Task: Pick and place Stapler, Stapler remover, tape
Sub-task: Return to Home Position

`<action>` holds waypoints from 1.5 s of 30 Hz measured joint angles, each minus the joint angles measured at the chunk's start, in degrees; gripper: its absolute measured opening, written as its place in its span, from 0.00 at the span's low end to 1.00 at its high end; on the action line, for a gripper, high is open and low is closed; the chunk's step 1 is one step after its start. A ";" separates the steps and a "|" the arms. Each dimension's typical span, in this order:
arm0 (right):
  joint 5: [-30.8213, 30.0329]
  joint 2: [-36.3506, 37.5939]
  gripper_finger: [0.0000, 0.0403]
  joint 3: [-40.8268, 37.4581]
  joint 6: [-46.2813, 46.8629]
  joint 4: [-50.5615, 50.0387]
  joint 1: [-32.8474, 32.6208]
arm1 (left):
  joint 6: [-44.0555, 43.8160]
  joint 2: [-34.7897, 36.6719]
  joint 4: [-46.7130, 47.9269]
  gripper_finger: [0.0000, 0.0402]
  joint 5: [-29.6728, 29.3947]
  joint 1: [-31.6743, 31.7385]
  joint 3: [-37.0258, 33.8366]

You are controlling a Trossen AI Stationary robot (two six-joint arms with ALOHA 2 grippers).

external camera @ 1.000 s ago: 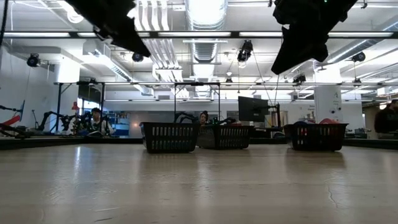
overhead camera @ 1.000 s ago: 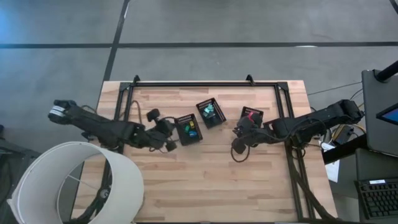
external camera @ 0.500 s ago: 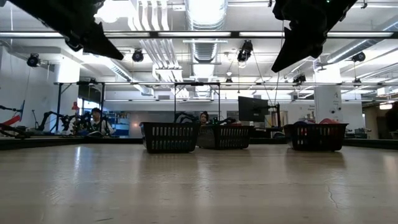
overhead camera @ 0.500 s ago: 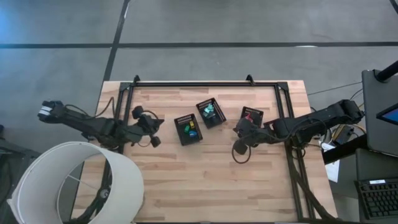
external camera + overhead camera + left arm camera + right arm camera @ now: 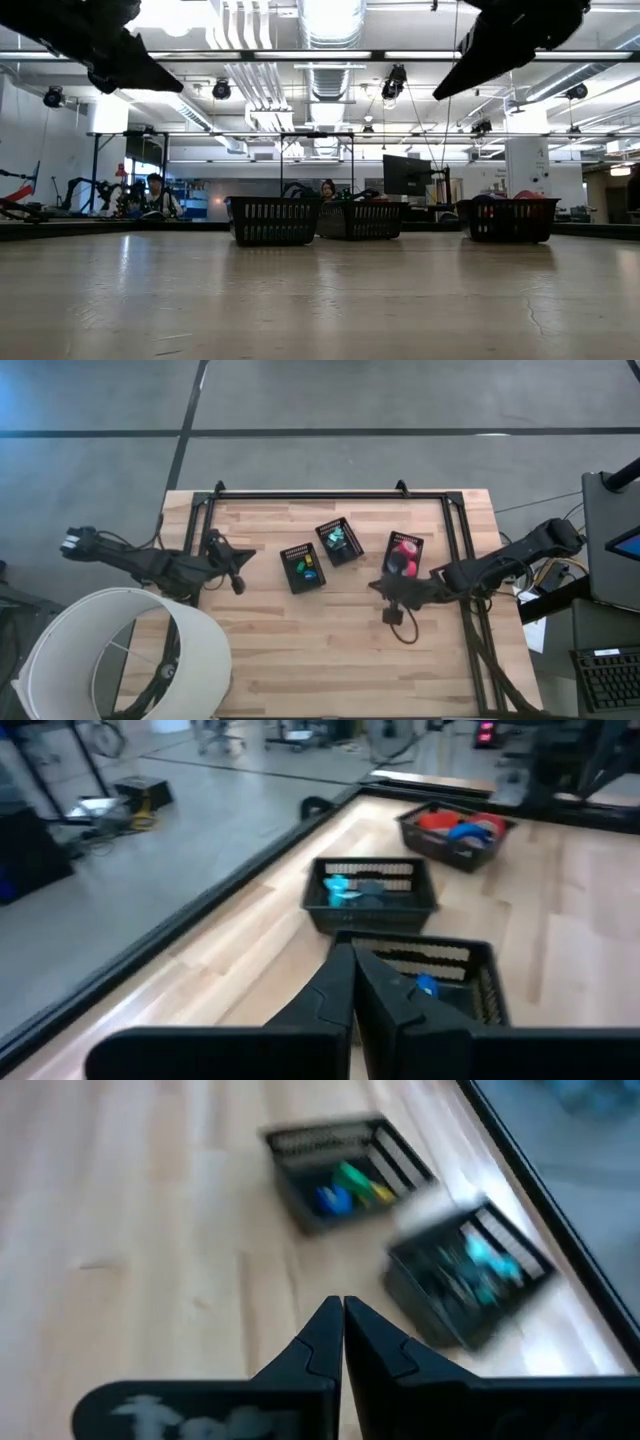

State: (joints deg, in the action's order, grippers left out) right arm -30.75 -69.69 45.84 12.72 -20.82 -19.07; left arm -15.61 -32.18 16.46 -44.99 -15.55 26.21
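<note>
Three black mesh bins stand upright on their bases on the wooden table. The right bin [image 5: 403,553] holds the tape: red and pink rolls in the high view, red and blue rolls [image 5: 460,824] in the left wrist view. The middle bin [image 5: 338,540] holds cyan pieces [image 5: 345,888]. The left bin [image 5: 303,568] holds small green, blue and yellow pieces [image 5: 345,1188]. My left gripper [image 5: 240,567] is shut and empty, hovering left of the bins and pointing at them [image 5: 352,958]. My right gripper [image 5: 380,587] is shut and empty, just nearer than the tape bin [image 5: 343,1308].
A black metal frame [image 5: 330,494] runs along the table's far edge and down both sides. A large white lampshade [image 5: 110,655] stands off the table's near-left corner. Bare wood [image 5: 320,650] lies between the bins and the near edge. People sit far behind the bins in the low view.
My left gripper has drawn back from the left bin toward the table's left edge. My right gripper has pulled away from the tape bin toward the near edge, leaving the rolls uncovered in the high view. The bins have stayed where they were.
</note>
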 joint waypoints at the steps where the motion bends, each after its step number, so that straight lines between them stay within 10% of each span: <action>1: 0.69 0.07 0.02 -1.32 -2.33 3.46 -0.32 | 0.33 0.80 0.01 0.03 1.12 0.02 -0.34; 13: 12.77 11.14 0.02 -14.43 -8.18 20.61 3.31 | 16.96 5.65 -15.84 0.02 22.92 -0.02 -10.54; 31: 12.65 41.82 0.02 -34.29 -5.88 28.93 5.49 | 19.37 21.27 -16.66 0.03 20.46 0.09 -15.12; 45: 12.64 48.31 0.02 -39.68 -8.06 28.86 5.49 | 23.26 32.17 -14.32 0.03 21.76 0.09 -20.10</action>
State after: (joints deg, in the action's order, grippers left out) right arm -18.11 -21.38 6.16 4.66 8.03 -13.58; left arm 7.65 -0.01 2.13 -23.23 -15.46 6.11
